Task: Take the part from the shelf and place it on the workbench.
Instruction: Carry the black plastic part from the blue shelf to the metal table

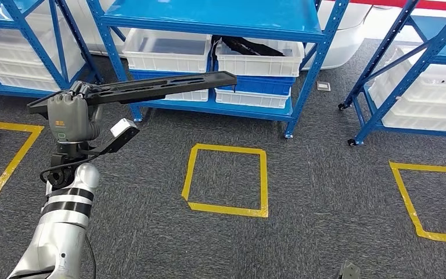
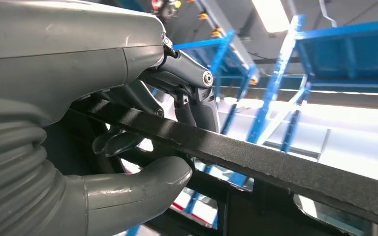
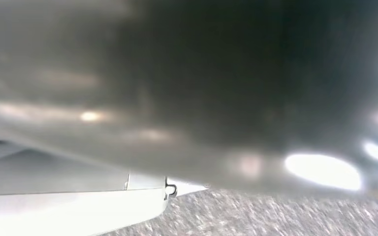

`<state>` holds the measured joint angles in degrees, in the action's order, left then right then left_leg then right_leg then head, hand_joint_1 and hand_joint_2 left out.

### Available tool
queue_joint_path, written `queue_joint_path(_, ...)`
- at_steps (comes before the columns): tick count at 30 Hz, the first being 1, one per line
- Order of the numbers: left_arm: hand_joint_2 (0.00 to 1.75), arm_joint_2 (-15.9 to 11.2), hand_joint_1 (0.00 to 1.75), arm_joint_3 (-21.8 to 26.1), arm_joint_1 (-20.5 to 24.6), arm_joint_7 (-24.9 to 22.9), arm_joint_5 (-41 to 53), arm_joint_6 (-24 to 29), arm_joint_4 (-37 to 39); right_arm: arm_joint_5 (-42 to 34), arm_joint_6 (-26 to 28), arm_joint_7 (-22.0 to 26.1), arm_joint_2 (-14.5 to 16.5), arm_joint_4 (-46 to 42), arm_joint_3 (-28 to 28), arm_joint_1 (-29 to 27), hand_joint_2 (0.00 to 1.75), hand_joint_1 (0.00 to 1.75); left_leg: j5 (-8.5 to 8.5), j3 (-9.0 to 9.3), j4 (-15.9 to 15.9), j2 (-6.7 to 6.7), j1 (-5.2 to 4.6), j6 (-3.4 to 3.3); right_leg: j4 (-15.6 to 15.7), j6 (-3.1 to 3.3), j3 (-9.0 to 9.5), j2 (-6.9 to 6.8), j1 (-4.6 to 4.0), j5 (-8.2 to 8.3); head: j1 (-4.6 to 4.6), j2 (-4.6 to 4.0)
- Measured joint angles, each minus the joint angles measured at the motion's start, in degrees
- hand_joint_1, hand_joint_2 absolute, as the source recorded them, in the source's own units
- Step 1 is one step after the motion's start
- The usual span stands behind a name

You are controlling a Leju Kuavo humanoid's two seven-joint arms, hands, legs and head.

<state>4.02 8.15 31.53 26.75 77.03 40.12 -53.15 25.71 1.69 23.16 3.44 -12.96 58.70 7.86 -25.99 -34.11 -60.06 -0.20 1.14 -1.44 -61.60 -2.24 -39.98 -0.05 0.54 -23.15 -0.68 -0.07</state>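
A long flat black part (image 1: 151,88) with slots along it is held level in the air in front of the blue shelf (image 1: 220,23). My left hand (image 1: 72,116) grips it near its left end, fingers wrapped over the top edge. In the left wrist view the thumb (image 2: 142,184) presses under the black part (image 2: 275,162) while the darker fingers (image 2: 187,93) curl over it. The part's free end reaches to the right, toward the white bins on the shelf.
White bins (image 1: 168,49) and a blue bin (image 1: 261,87) fill the lower shelf levels; one bin holds a black item (image 1: 247,43). Another blue rack (image 1: 418,70) stands at the right. Yellow tape squares (image 1: 226,180) mark the grey carpet.
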Motion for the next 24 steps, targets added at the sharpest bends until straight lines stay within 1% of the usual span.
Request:
queue_joint_path(1,1.75,0.0,1.75,0.1,0.1,0.0,0.0,0.0,0.0,0.0,0.0,0.0,0.0,0.0,0.0,0.0,0.00,0.00,0.74,-0.81,0.0,0.01,0.02,-0.23,-3.2,0.23,-1.21,0.02,0.15,-2.52,0.11,0.00)
queue_joint_path(2,1.75,0.1,1.75,0.2,0.1,0.0,0.1,0.0,0.0,0.0,0.0,0.0,0.0,0.0,0.0,0.0,0.00,0.00,1.47,-1.77,0.1,0.00,0.04,-0.36,-7.0,0.36,-2.41,0.02,0.23,-4.99,0.19,0.00)
queue_joint_path(3,1.75,0.1,1.75,0.3,0.1,0.0,0.2,0.0,0.0,0.0,0.0,0.0,0.0,0.0,0.0,0.1,0.00,0.00,2.21,-2.78,0.0,0.00,0.04,-0.33,-10.7,0.23,-3.25,0.01,0.32,-6.74,0.21,0.00)
queue_joint_path(4,1.75,0.1,1.75,0.3,0.0,0.0,0.3,0.0,0.0,0.0,0.0,0.0,0.0,0.0,0.0,0.1,0.00,0.00,2.95,-3.78,0.0,0.01,0.06,-0.24,-13.2,-0.15,-3.42,0.01,0.41,-7.46,0.21,0.00)
queue_joint_path(5,1.75,0.1,1.75,0.4,-0.1,0.0,0.5,0.0,0.0,0.0,0.0,0.0,0.0,0.0,0.0,0.1,0.00,0.00,3.66,-4.73,0.0,0.02,0.10,-0.09,-13.7,-0.72,-2.59,0.01,0.49,-7.12,0.21,0.00)
queue_joint_path(6,1.75,0.1,1.75,0.4,-0.1,0.0,0.5,0.0,0.0,0.0,0.0,0.0,0.0,0.0,0.0,0.2,0.00,0.00,4.38,-5.66,0.0,0.02,0.15,0.12,-12.2,-1.30,-0.69,0.01,0.57,-6.15,0.21,0.00)
queue_joint_path(7,1.75,0.1,1.75,0.4,-0.1,-0.1,0.5,0.0,0.0,0.0,0.0,0.0,0.0,0.0,0.0,0.2,0.00,0.00,5.05,-6.45,0.0,0.03,0.19,0.39,-8.9,-1.65,2.21,-0.01,0.62,-5.33,0.21,0.00)
queue_joint_path(8,1.75,0.1,1.75,0.4,-0.1,-0.1,0.5,0.0,0.0,-0.1,0.0,0.0,0.0,0.0,0.0,0.3,0.00,0.00,5.66,-7.10,-0.1,0.14,0.16,0.70,-4.5,-1.54,5.51,-0.25,0.53,-5.53,0.25,0.00)
queue_joint_path(9,1.75,0.1,1.75,0.5,-0.1,-0.3,0.5,0.0,-0.1,-0.2,-0.1,-0.1,-0.1,0.0,0.0,0.4,0.00,0.00,6.18,-7.39,0.1,0.28,0.13,1.07,-1.0,-1.13,8.03,-0.46,0.35,-5.92,0.12,0.00)
queue_joint_path(10,1.75,0.1,1.75,0.5,-0.1,-0.4,0.7,0.0,-0.1,-0.4,-0.2,-0.1,-0.1,0.0,0.0,0.5,0.00,0.00,6.58,-7.41,0.2,0.46,0.12,1.44,1.6,-0.51,9.63,-0.61,0.15,-6.60,0.10,-0.01)
queue_joint_path(11,1.75,0.2,1.75,0.6,-0.1,-0.6,0.8,0.0,-0.2,-0.6,-0.3,-0.2,-0.1,0.0,0.0,0.6,0.00,0.00,6.98,-7.21,0.5,0.69,0.14,1.87,2.9,0.16,10.14,-0.68,-0.10,-7.10,0.09,-0.01)
queue_joint_path(12,1.75,0.2,1.75,0.6,0.0,-0.7,0.9,0.0,-0.2,-0.9,-0.5,-0.3,-0.2,0.0,0.0,0.6,0.00,0.00,7.39,-6.90,0.9,0.87,0.21,2.35,2.9,0.70,9.84,-0.44,-0.22,-6.70,0.06,-0.02)
queue_joint_path(13,1.75,0.2,1.75,0.6,0.0,-0.8,1.0,0.0,-0.2,-1.1,-0.8,-0.3,-0.2,0.0,0.0,0.6,0.00,0.00,7.59,-6.84,1.1,0.98,0.33,2.76,3.2,1.25,9.70,-0.16,-0.03,-6.25,0.12,-0.02)
queue_joint_path(14,1.75,0.2,1.75,0.6,0.0,-0.8,1.1,0.0,-0.3,-1.3,-1.0,-0.4,-0.2,0.0,0.0,0.6,0.00,0.00,6.97,-7.01,0.9,1.02,0.40,3.07,3.3,1.79,9.61,0.13,0.14,-5.66,0.04,-0.01)
queue_joint_path(15,1.75,0.2,1.75,0.7,0.1,-0.8,1.1,0.0,-0.3,-1.4,-1.1,-0.4,-0.1,0.0,0.0,0.5,0.00,0.00,5.34,-7.53,-0.4,0.96,0.44,3.24,3.5,2.32,9.44,0.40,0.34,-5.00,-0.17,-0.01)
queue_joint_path(16,1.75,0.2,1.75,0.7,0.1,-0.8,1.2,0.0,-0.3,-1.5,-1.1,-0.4,-0.1,0.0,0.1,0.5,0.00,0.00,2.84,-8.44,-3.0,0.81,0.48,3.27,3.5,2.73,9.21,0.65,0.49,-4.37,-0.38,-0.01)
queue_joint_path(17,1.75,0.2,1.75,0.7,0.0,-0.8,1.2,0.0,-0.3,-1.5,-1.2,-0.4,-0.1,0.0,0.1,0.5,0.00,0.00,-0.02,-9.56,-6.7,0.64,0.46,3.30,3.4,3.04,8.82,0.94,0.34,-3.90,-0.54,-0.01)
queue_joint_path(18,1.75,0.2,1.75,0.7,-0.1,-0.8,1.1,0.0,-0.3,-1.5,-1.2,-0.4,-0.1,0.0,0.1,0.5,0.00,0.00,-2.26,-10.61,-10.6,0.49,0.46,3.35,3.4,3.23,8.33,1.30,0.22,-3.48,-0.65,0.00)
queue_joint_path(19,1.75,0.2,1.75,0.7,-0.2,-0.8,1.1,0.0,-0.3,-1.6,-1.3,-0.4,-0.1,0.0,0.1,0.4,0.00,0.00,-3.47,-11.12,-13.5,0.36,0.46,3.40,3.4,3.22,7.89,1.77,0.10,-3.15,-0.66,0.00)
queue_joint_path(20,1.75,0.2,1.75,0.7,-0.4,-0.7,1.0,0.0,-0.3,-1.6,-1.4,-0.4,-0.1,0.0,0.1,0.3,0.00,0.00,-3.57,-10.73,-14.6,0.26,0.46,3.40,3.3,3.18,7.52,2.30,0.02,-2.89,-0.70,0.00)
queue_joint_path(21,1.75,0.2,1.75,0.7,-0.5,-0.5,0.9,0.0,-0.3,-1.6,-1.4,-0.4,-0.1,0.0,0.2,0.2,0.00,0.00,-2.76,-9.28,-13.5,0.10,0.46,3.33,3.3,3.07,7.27,2.87,-0.03,-2.69,-0.72,0.00)
queue_joint_path(22,1.75,0.2,1.75,0.8,-0.5,-0.2,0.8,0.0,-0.3,-1.6,-1.5,-0.4,0.0,0.0,0.2,0.1,0.00,0.00,-1.41,-6.86,-10.4,-0.31,0.47,3.17,3.2,2.95,7.13,3.45,-0.05,-2.56,-0.74,0.00)
queue_joint_path(23,1.75,0.2,1.75,0.8,-0.5,0.1,0.6,0.0,-0.3,-1.7,-1.5,-0.4,0.0,0.0,0.2,0.1,0.00,0.00,-0.56,-4.25,-6.7,-1.47,0.56,2.92,3.1,2.84,6.90,3.94,-0.02,-2.47,-0.72,0.00)
queue_joint_path(24,1.75,0.2,1.75,0.9,-0.4,0.4,0.3,0.0,-0.3,-1.7,-1.5,-0.4,0.1,0.0,0.2,0.1,0.00,0.00,0.07,-2.16,-3.5,-2.69,0.64,2.73,3.0,2.64,6.64,4.40,-0.03,-2.35,-0.65,0.00)
